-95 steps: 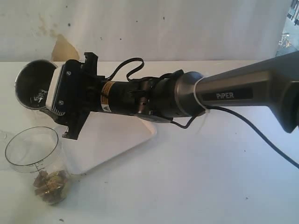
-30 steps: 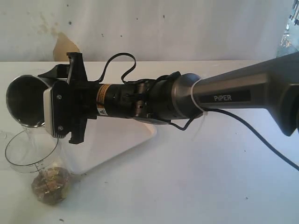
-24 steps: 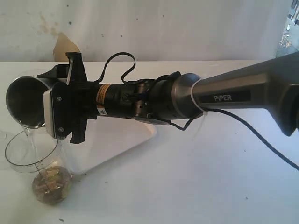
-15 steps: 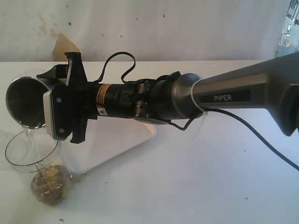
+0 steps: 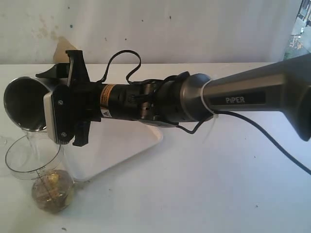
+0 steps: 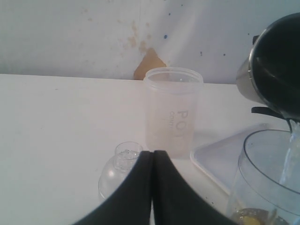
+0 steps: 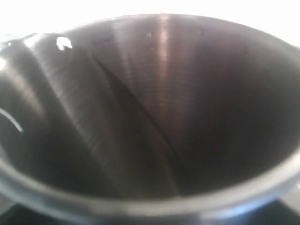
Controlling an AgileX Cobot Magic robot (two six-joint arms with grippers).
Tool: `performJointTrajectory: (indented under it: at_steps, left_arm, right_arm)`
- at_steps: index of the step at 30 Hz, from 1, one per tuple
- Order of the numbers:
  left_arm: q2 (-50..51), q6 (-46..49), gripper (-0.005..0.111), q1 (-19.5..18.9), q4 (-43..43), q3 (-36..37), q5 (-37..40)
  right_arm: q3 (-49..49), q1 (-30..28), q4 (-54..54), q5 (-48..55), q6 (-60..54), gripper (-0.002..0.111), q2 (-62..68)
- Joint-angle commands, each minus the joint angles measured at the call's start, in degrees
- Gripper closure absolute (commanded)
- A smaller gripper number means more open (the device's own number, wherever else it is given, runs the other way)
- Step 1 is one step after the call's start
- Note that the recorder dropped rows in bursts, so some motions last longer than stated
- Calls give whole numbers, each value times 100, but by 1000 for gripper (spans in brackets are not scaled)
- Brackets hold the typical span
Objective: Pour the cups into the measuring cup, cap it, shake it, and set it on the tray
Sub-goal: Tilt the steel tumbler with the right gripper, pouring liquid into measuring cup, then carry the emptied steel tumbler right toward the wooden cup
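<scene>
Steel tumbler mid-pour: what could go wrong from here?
1. The steel tumbler is tilted low over the measuring cup, its lip close to the rim. A further tilt might knock the cup, which nothing holds: the left gripper is shut and apart from it.
2. The stream is thin. It could dribble off the lip and land outside the cup, perhaps on the tray.

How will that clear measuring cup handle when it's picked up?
The measuring cup looks thin-walled plastic, probably light and slightly squeezable. It's uncapped with liquid inside, so tilting would likely spill. Smooth walls may be slippery.
</scene>
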State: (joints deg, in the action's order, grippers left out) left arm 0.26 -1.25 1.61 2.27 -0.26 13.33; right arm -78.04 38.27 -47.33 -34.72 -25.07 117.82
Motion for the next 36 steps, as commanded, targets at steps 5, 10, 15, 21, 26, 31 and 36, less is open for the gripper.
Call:
performJointTrajectory:
  at_steps: [5,10,15,21,26,31,36]
  left_arm:
    - [-26,5,107,26,28,26,0]
    - [-26,5,107,26,28,26,0]
    - [-26,5,107,26,28,26,0]
    - [-26,5,107,26,28,26,0]
    - [-26,5,107,26,28,26,0]
    - [-26,5,107,26,28,26,0]
    - [-26,5,107,26,28,26,0]
  right_arm:
    - [-76,12,109,-263,-319,108,-134]
    - [-76,12,109,-263,-319,108,-134]
    - [-76,12,109,-263,-556,108,-134]
    - [-76,57,109,-211,-805,108,-134]
    - [-76,57,109,-167,-814,108,-134]
    - [-76,57,109,-167,-814,108,-134]
    - [-76,57,109,-153,-814,108,-134]
